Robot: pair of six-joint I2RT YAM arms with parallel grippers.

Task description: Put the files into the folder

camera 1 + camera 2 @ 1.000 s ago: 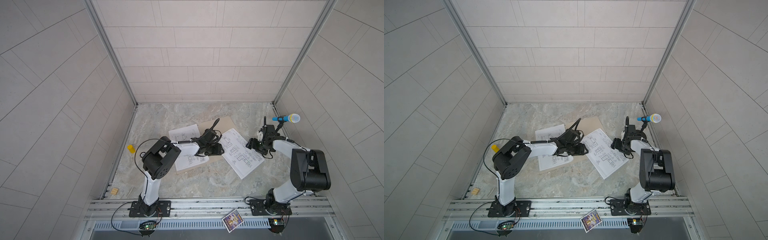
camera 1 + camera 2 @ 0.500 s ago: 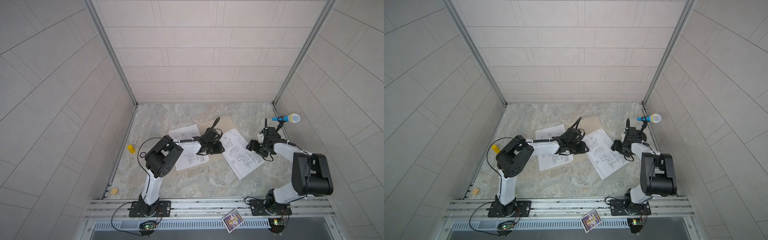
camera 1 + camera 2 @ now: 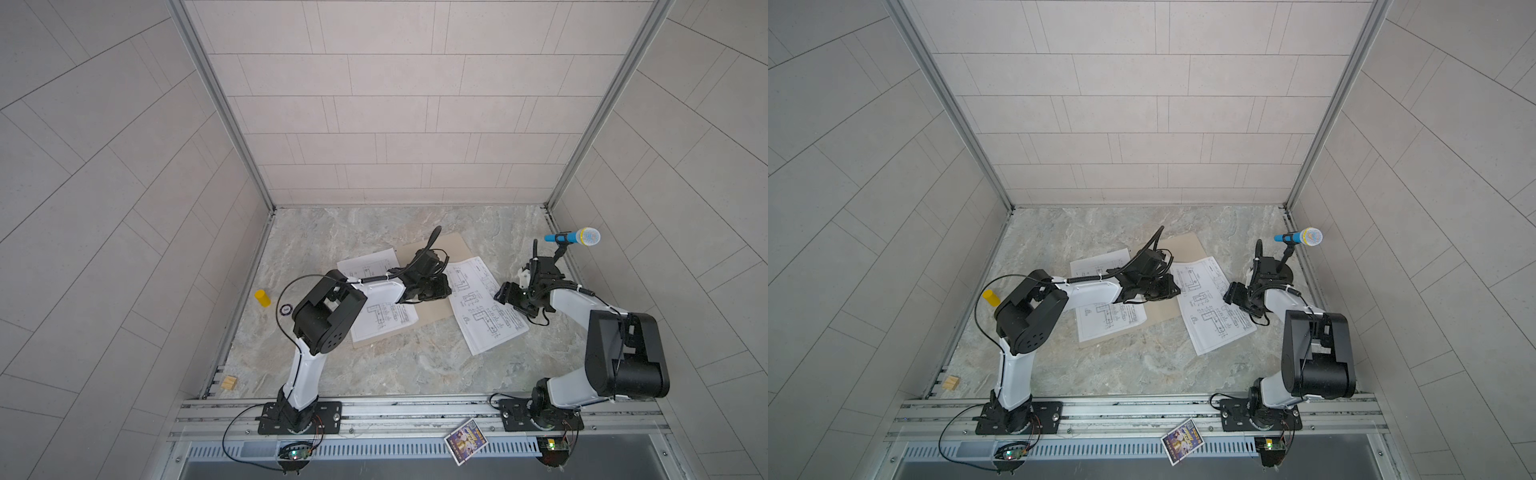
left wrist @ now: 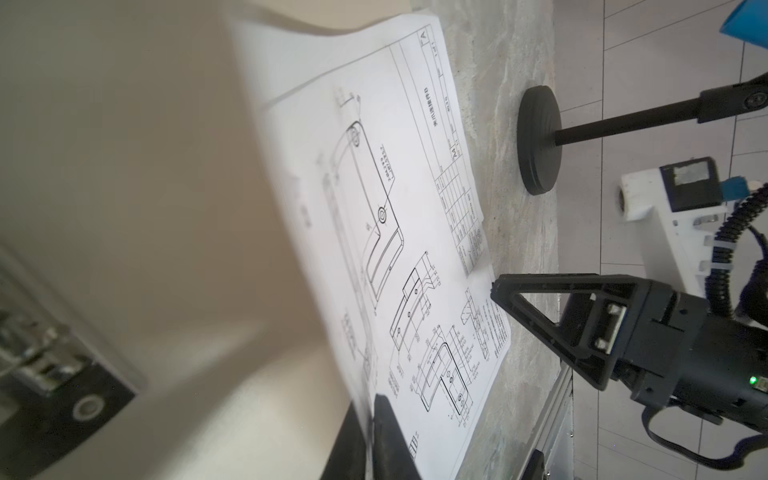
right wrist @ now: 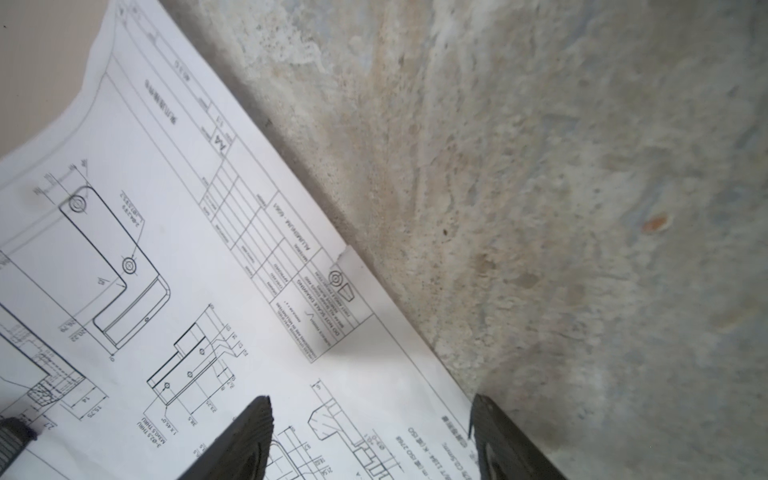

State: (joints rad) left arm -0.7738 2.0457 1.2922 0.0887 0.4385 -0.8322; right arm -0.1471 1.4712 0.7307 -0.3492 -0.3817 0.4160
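Files [image 3: 487, 320] — two thin white rectangular sheets printed with black line drawings and title blocks, on a grey veined marble table [image 3: 374, 374]. The left sheet [image 3: 365, 270] lies flat on the folder [image 3: 455, 247], which is matte tan cardboard with a blurred metal clip [image 4: 41, 365] on its inner face. The right sheet [image 3: 1212, 328] rests mostly on bare marble; its inner edge is at the folder's edge, lifted and curled. Both sheets have their long axis running back to front, with the near ends skewed to the right.

Left gripper [image 3: 436, 289]: black fingers pressed together, pinching the right sheet's inner edge. Right gripper [image 5: 370, 419]: jaws spread wide, low at that sheet's outer edge — one finger over paper, the other over marble, nothing held.

Compared with a second ago, the left jaws have closed onto the paper. The right sheet has turned, its near end swinging left; the left sheet and folder lie as before.
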